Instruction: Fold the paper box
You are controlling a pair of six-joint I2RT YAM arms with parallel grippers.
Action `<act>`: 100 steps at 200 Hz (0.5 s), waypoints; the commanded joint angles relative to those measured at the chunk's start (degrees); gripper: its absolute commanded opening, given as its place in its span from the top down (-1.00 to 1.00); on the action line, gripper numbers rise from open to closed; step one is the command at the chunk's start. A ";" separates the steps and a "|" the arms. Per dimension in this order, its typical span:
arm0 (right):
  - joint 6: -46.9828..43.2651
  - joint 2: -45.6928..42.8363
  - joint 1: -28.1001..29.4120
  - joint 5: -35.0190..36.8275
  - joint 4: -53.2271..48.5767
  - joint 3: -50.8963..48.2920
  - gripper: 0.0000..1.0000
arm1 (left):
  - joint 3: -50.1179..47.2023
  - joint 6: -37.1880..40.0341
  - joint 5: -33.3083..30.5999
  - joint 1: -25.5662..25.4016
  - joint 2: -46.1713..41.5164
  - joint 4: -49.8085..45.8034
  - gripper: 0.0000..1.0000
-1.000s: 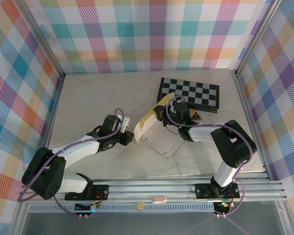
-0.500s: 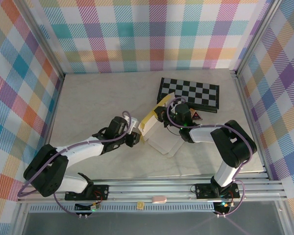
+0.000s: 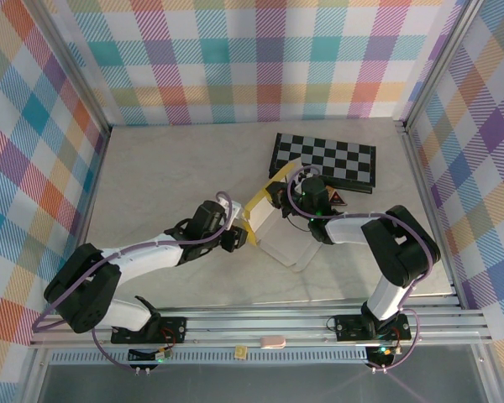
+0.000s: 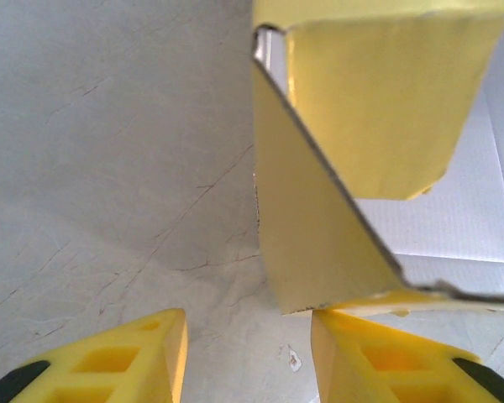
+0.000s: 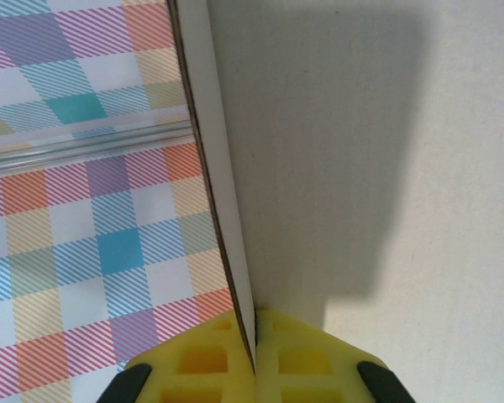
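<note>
The paper box [image 3: 260,211] sits a little right of the middle of the desk [image 3: 164,168], only half formed. From above, one mustard-yellow panel stands up on edge and runs slantwise from the near corner of the black-and-white checkered board [image 3: 323,158] down toward the left arm. Pale inner panels lie flat on the desk just to its right.

The right gripper [image 3: 275,195] reaches in from the board side and meets the raised panel near its far end. Its wrist camera shows the two yellow fingers [image 5: 203,363] pressed together on the thin cardboard edge [image 5: 214,168] – a firm pinch, with the white face of the sheet running away from the jaws and the plaid wall behind it.

The left gripper [image 3: 238,237] sits at the near end of the same panel. Its wrist camera shows the jaws standing apart, with bare desk between the fingertips [image 4: 134,363]. The yellow panel [image 4: 311,243] rises just ahead, its lower corner close to the right-hand finger – whether it touches I cannot tell. A rounded flap [image 4: 378,92] folds over above it.
</note>
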 commanded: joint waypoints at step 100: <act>3.79 0.44 0.42 -0.30 -2.44 1.54 1.00 | 2.77 -0.43 -1.95 -1.85 -2.74 3.28 0.07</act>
